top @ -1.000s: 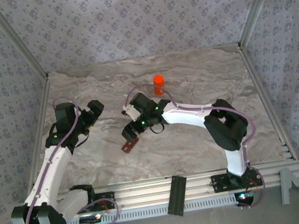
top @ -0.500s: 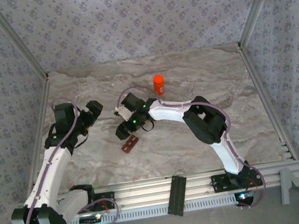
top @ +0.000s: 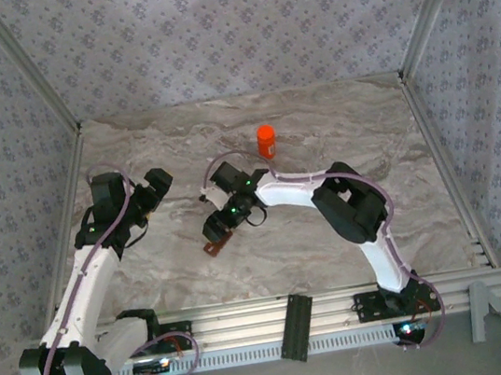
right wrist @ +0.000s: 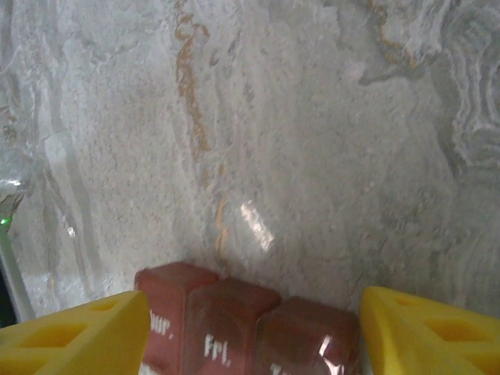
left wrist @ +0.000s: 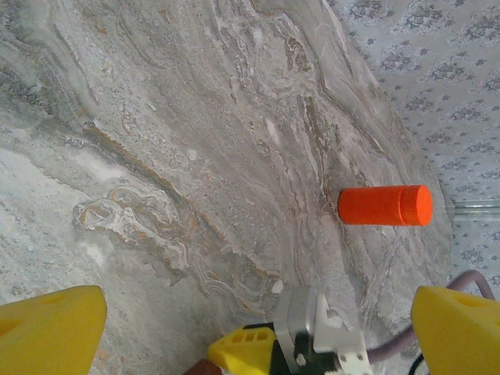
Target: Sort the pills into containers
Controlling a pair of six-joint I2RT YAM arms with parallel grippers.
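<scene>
Light: soft, even, moderately bright. Shadows: faint, under arms [top: 297, 185]. Glare: sheen patch on table [right wrist: 256, 223]; highlights on containers [right wrist: 234, 328]. Focus: wrist views' yellow fingers [right wrist: 422, 336] soft; overhead grainy.

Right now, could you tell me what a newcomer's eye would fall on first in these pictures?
The bright orange bottle stands out, upright toward the back of the marble table. Next comes the right pincer, its yellow fingers straddling a reddish-brown pill organizer with day labels near the table's middle.
</scene>
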